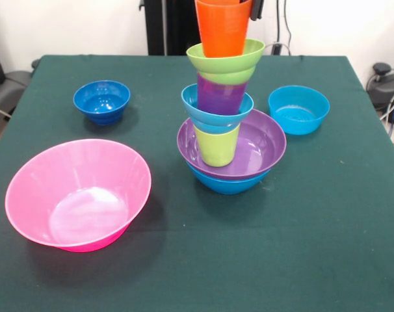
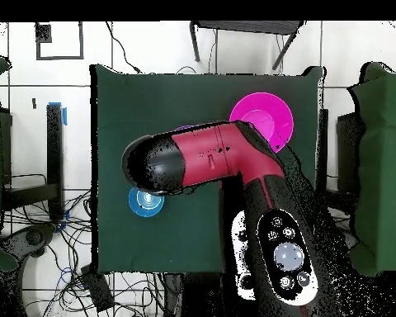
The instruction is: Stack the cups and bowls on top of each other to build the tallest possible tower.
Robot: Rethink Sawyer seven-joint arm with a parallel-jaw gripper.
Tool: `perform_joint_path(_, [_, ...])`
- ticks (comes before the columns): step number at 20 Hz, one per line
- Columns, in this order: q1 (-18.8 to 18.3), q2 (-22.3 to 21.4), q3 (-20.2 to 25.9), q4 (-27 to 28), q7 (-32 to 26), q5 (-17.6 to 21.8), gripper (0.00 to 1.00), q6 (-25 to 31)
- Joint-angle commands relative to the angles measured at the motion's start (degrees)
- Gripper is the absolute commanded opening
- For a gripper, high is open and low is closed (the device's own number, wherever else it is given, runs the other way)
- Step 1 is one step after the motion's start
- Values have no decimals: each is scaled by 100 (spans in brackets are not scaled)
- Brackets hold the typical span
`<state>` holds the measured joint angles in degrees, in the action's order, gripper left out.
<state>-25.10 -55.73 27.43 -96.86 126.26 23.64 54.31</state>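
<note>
The surface wears a dark green cloth, matt and smooth. The pink bowl is glossy plastic, with a pale sheen on its inner floor. The purple bowl, the small dark blue bowl and the turquoise bowl show the same shiny plastic. The orange cup looks smooth and glossy. The arm has a smooth red shell.

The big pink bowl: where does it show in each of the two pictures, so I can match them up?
Front view: the pink bowl sits at lower left, alone on the green table, left of the tower.
Overhead view: the pink bowl lies at upper right of the table, partly covered by the red arm.
Shared landmark: the loose turquoise bowl, on the tower's opposite side from the pink one.
</note>
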Motion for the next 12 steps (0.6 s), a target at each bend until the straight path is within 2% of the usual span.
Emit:
perform_joint_path(1, [165, 371, -281, 205, 253, 258, 0, -190])
perform_joint_path(12, [204, 338, -387, 65, 220, 293, 0, -429])
